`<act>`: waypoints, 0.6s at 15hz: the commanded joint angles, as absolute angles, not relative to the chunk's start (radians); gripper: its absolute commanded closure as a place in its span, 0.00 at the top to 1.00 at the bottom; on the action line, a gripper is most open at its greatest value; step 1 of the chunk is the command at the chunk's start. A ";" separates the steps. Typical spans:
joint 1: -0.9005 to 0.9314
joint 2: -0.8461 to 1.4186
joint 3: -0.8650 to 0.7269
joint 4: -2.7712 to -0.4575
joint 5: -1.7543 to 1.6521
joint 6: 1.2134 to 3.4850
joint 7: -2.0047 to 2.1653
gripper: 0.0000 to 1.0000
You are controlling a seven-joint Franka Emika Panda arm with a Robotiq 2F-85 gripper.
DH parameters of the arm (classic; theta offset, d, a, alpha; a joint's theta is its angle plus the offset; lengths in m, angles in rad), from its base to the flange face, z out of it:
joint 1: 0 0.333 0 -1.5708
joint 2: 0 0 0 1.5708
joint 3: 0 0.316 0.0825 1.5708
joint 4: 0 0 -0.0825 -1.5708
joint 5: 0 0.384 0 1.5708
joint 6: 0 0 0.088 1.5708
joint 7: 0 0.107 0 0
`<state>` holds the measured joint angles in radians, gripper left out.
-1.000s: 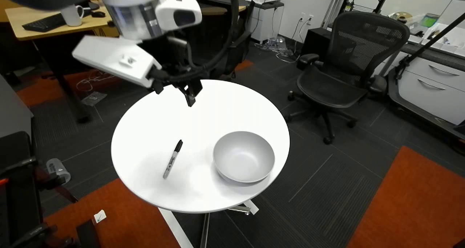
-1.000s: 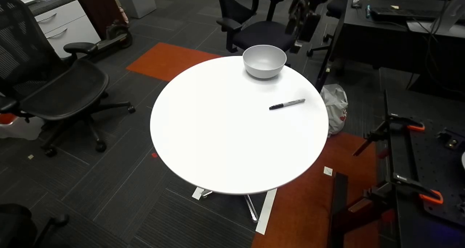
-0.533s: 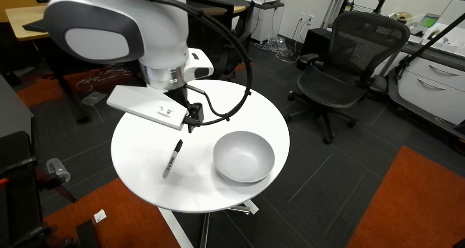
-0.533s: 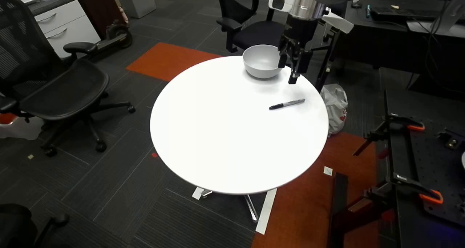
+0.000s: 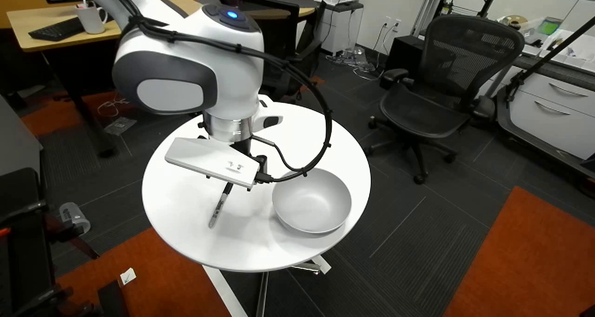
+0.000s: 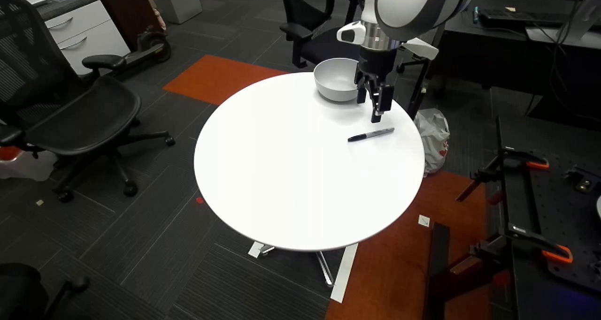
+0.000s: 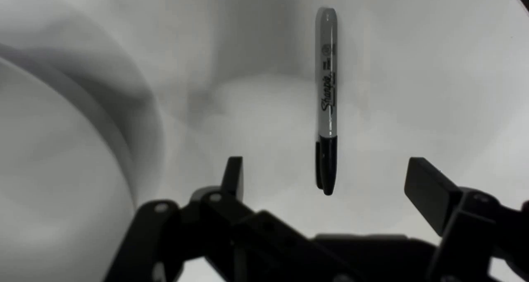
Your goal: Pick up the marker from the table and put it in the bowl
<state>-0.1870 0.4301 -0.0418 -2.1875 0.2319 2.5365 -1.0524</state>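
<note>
The marker, grey with a black cap, lies flat on the round white table (image 5: 176, 214) in both exterior views (image 5: 217, 212) (image 6: 372, 134). In the wrist view the marker (image 7: 328, 87) runs up and down, cap towards me. My gripper (image 7: 324, 176) is open and empty, its fingers apart on either side of the cap end. In an exterior view the gripper (image 6: 369, 108) hangs above the table, just behind the marker. The light grey bowl stands beside the marker in both exterior views (image 5: 312, 203) (image 6: 334, 80) and at the left in the wrist view (image 7: 58, 170). The bowl is empty.
A black mesh chair (image 5: 448, 75) stands off the table's far side. A wooden desk with a white mug (image 5: 92, 20) is behind the arm. A black bench with orange-tipped clamps (image 6: 556, 254) stands beside the table. A dark cable (image 5: 325, 135) loops from the wrist near the bowl.
The arm has come into view over the table and moved down, bringing the open gripper close above the marker's cap end. The marker and bowl have not moved.
</note>
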 commanded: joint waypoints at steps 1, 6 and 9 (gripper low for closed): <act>-0.191 0.458 -0.022 -2.182 0.179 2.576 -0.988 1.00; -0.185 0.485 -0.015 -2.191 0.136 2.666 -0.893 1.00; -0.171 0.503 -0.020 -2.195 0.083 2.711 -0.808 1.00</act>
